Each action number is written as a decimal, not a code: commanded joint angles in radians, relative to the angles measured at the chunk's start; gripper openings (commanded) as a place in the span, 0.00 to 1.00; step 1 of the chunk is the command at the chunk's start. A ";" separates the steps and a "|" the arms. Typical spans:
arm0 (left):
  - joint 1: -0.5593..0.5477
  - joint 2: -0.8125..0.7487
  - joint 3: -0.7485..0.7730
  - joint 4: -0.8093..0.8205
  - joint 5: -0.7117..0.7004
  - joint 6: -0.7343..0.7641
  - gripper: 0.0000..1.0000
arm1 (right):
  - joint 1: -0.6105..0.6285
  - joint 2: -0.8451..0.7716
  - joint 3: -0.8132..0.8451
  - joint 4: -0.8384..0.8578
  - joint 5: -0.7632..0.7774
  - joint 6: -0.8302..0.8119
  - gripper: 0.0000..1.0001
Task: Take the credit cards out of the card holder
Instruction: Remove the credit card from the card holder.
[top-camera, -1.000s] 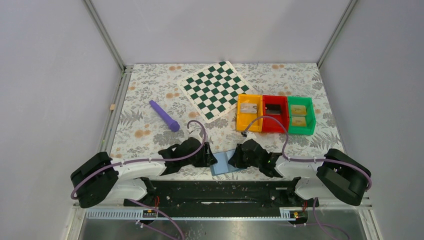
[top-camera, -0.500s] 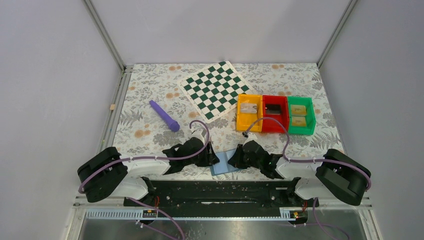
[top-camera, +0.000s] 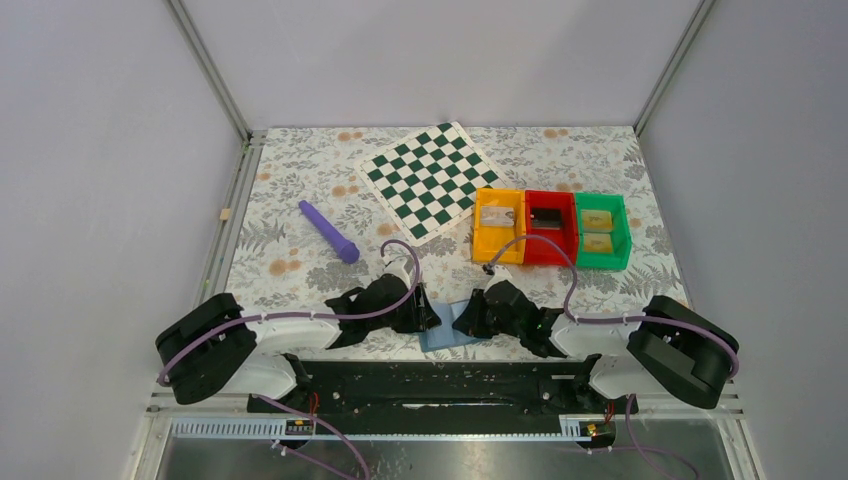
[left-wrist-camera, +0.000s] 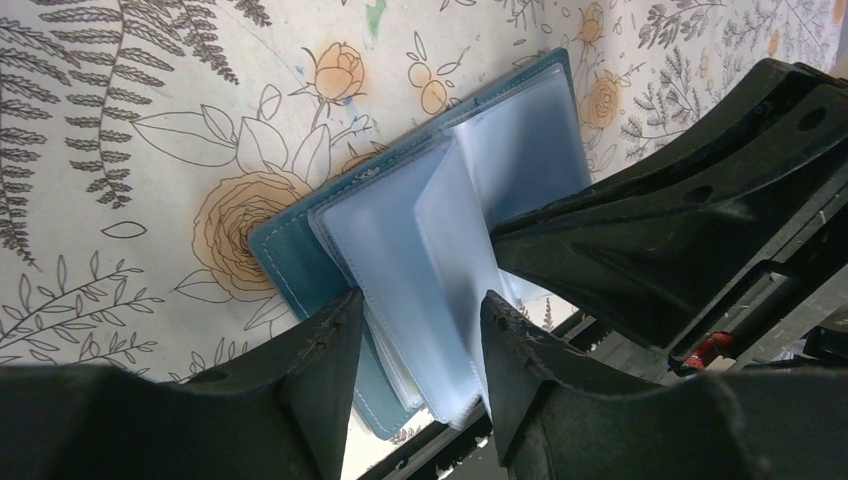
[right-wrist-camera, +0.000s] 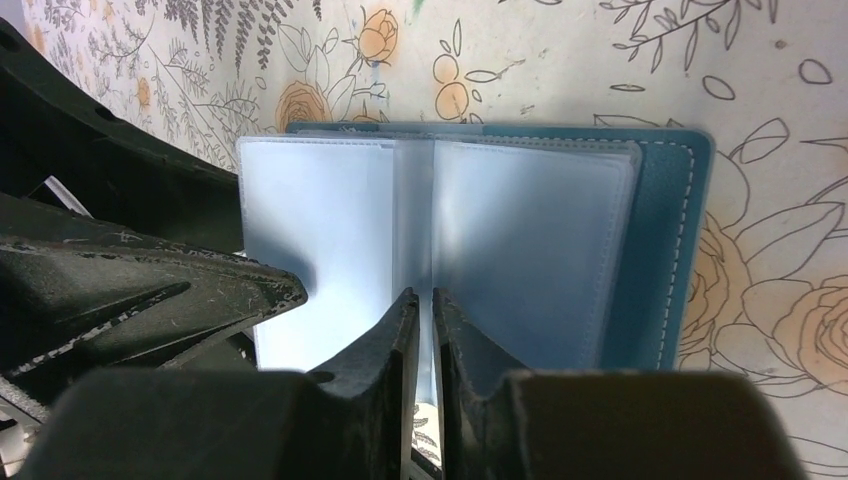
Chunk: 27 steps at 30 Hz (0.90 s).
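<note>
Right gripper: pinching one leaf of the card holder, probably flipping pages
Left gripper: spread, straddling it, steadying i guess

Left arm and right arm: white shells, bulky black joints.
Purple cables looped along both; matte black, scuffed tool fingers; black rail between bases.

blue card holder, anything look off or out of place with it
Mostly fine: the blue folding card holder lies open and flat on the floral table. One clear plastic sleeve stands upright, pinched in the right gripper. The visible sleeves look empty.
</note>
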 joint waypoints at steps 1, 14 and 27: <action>-0.006 -0.034 0.047 0.059 0.081 -0.005 0.46 | 0.009 0.009 -0.010 -0.110 -0.063 -0.008 0.19; -0.007 -0.030 0.082 0.073 0.120 -0.007 0.46 | 0.010 -0.065 0.011 -0.194 -0.061 -0.028 0.21; -0.007 -0.007 0.102 0.086 0.127 -0.014 0.46 | 0.009 -0.266 0.011 -0.358 0.045 -0.043 0.31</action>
